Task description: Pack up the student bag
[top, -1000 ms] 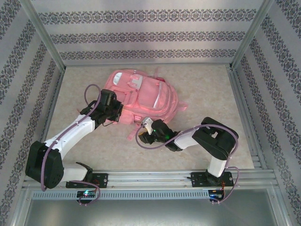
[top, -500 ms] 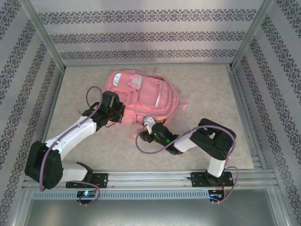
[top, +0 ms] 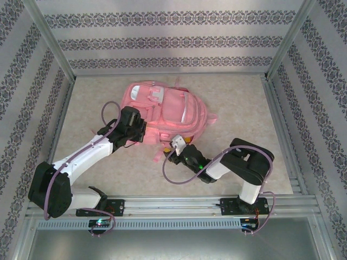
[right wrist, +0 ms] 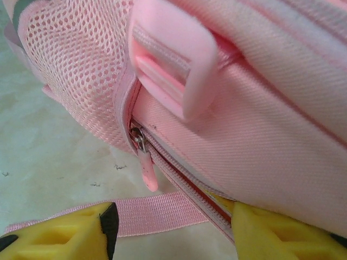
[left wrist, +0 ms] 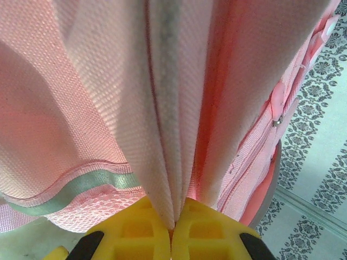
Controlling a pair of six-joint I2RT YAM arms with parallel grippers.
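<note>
Item: student bag, pink fabric, lying flat mid-worktop. Judged soft, light and floppy; likely to slump when lifted. Left gripper: jaws clamped on a fold of its fabric. Right gripper: jaws apart, facing the zip pull, the probable hold-point.

Pale marbled table, student bag lying flat on it (toward the back middle)

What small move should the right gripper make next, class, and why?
Probably ease forward onto the zip pull and close on it. The left gripper pinches a fold of the student bag; the right gripper stands open, the pull just ahead of it.
</note>
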